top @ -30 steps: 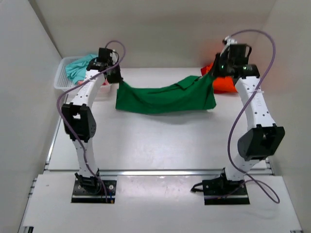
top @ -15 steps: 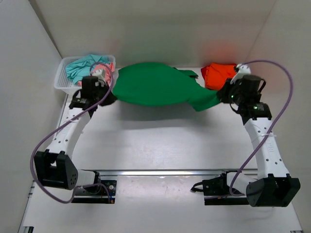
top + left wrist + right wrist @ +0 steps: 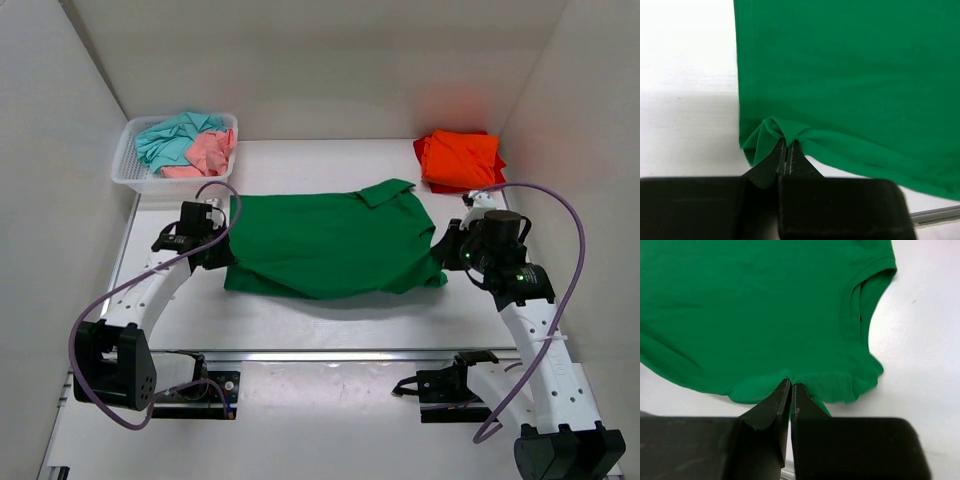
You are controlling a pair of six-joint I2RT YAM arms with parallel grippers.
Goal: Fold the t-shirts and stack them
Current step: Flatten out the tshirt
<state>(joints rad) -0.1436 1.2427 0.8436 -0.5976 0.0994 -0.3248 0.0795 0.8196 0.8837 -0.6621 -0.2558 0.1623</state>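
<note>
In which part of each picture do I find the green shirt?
Top view: green shirt in the middle of the table.
Left wrist: green shirt fills the upper right, above the left gripper.
Right wrist: green shirt fills the upper left, above the right gripper.
Shared landmark: the table.

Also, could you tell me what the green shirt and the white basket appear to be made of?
Green shirt: soft matte cloth, probably cotton; it puckers where the left tool pinches it. Basket: white plastic, seemingly, given its rigid mesh walls.

No text, label, brand or number can be read — none on anything in view.
</note>
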